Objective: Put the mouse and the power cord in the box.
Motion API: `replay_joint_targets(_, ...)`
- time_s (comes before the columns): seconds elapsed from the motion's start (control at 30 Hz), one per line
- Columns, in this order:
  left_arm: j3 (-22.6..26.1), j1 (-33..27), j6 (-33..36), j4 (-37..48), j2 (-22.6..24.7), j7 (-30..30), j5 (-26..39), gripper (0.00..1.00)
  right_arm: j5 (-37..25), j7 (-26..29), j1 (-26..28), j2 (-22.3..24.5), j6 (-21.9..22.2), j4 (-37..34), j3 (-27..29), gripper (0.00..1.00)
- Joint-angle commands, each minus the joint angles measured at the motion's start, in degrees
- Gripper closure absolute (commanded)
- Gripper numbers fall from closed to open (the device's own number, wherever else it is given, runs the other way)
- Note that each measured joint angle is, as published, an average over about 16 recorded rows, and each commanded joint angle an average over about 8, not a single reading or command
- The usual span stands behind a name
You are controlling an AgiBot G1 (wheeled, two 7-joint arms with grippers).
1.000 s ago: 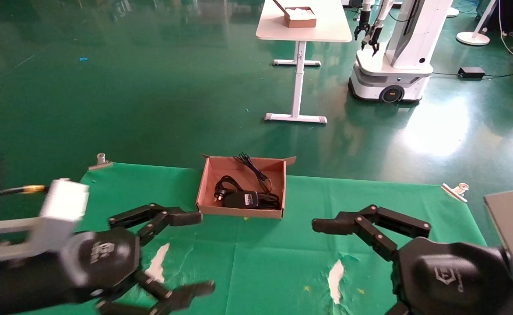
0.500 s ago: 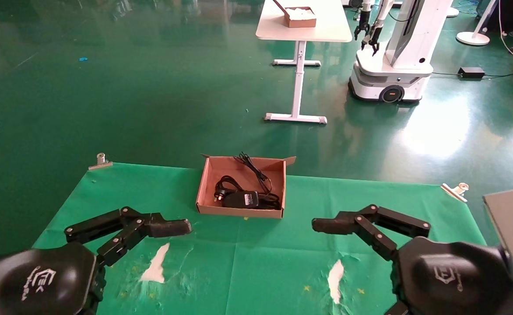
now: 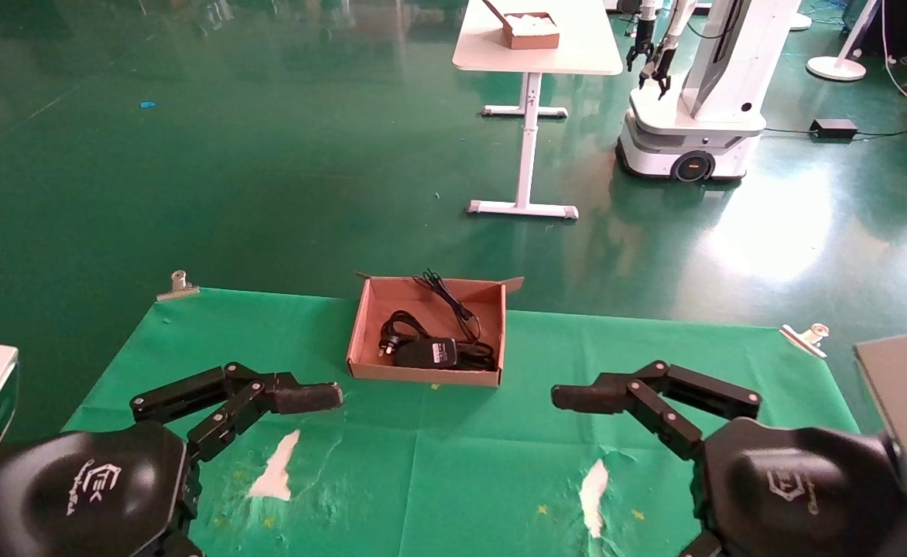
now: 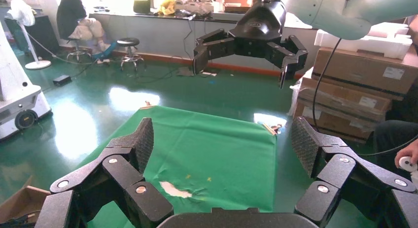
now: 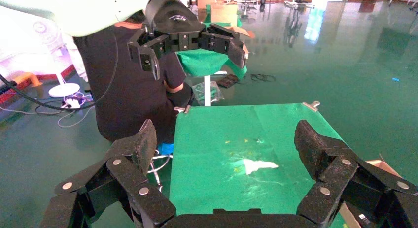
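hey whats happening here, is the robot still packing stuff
Nothing is being handled right now. The mouse and the power cord both lie inside the box at the far middle of the green cloth. The left gripper and right gripper hover over the cloth's near side, jaws open and empty, well short of the box.

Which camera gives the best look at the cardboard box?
The head view: the box sits whole at the table's far edge, with the black items inside visible. The left wrist view catches only a corner, and the right wrist view only a sliver.
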Motion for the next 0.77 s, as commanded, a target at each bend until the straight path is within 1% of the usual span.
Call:
replay_joint_targets(0.03, 0.1, -0.1, -0.1, 0.1, 0.1, 0.0, 0.2, 0.0, 0.0, 0.0, 0.0, 0.0, 0.0, 0.0, 0.0, 0.0)
replay_joint_targets(0.77, 0.4, -0.3, -0.4, 0.4, 0.2, -0.1, 0.7, 0.0, 0.0, 0.0, 0.0, 0.0, 0.0, 0.0, 0.0, 0.0)
